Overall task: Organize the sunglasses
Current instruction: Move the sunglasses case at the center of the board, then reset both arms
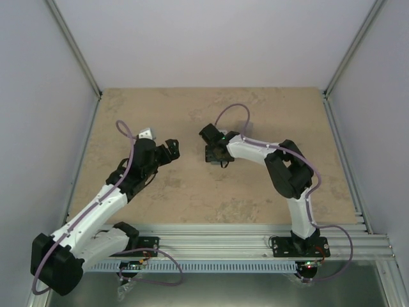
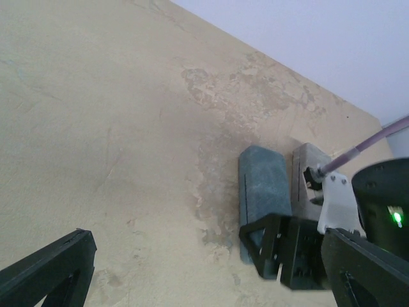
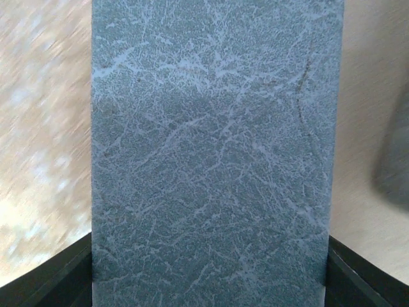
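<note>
Your right gripper (image 1: 214,155) tight on the blue-grey case (image 3: 211,153), just beside the grey case (image 2: 310,167); your left gripper (image 1: 172,149) wide apart.

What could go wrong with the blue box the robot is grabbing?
The right gripper pinches the blue-grey case at one end, so it might slip or tilt.
The grey case lies right beside it and could get bumped.
The open left gripper is close by, so the arms might collide.
</note>
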Controlling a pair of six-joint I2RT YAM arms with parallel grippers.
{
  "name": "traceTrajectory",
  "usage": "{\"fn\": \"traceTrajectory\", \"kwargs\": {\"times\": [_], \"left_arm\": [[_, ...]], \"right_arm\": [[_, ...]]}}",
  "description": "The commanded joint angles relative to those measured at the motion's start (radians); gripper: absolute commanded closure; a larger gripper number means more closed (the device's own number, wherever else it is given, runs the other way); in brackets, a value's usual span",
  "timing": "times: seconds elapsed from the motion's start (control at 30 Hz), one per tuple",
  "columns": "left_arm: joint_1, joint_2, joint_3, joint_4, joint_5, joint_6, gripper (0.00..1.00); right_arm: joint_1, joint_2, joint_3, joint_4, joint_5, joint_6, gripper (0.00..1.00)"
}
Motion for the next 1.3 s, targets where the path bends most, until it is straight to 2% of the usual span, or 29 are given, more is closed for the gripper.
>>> {"fn": "traceTrajectory", "kwargs": {"times": [0.0,0.37,0.67,0.77,0.93,1.1,1.27], "left_arm": [[0.002,-0.060,0.039,-0.038,0.022,0.059,0.01],[0.001,-0.069,0.111,-0.134,0.064,0.036,0.01],[0.002,-0.074,0.147,-0.173,0.072,0.110,0.01],[0.001,-0.114,0.163,-0.195,0.040,0.140,0.01],[0.001,-0.196,0.219,-0.264,-0.017,0.186,0.01],[0.001,-0.323,0.254,-0.296,-0.057,0.255,0.00],[0.001,-0.429,0.321,-0.340,-0.095,0.320,0.01]], "right_arm": [[-0.084,-0.005,0.032,0.072,0.034,0.004,0.38],[-0.138,0.141,0.211,0.024,-0.055,-0.034,0.34],[-0.140,0.036,0.167,0.050,-0.089,-0.080,0.10],[-0.139,-0.074,0.118,0.071,-0.079,-0.104,0.03],[-0.139,-0.336,-0.069,0.120,-0.038,-0.154,0.02],[-0.139,-0.703,-0.280,0.101,0.082,-0.185,0.02],[-0.139,-1.080,-0.396,0.015,0.198,-0.185,0.02]]}}
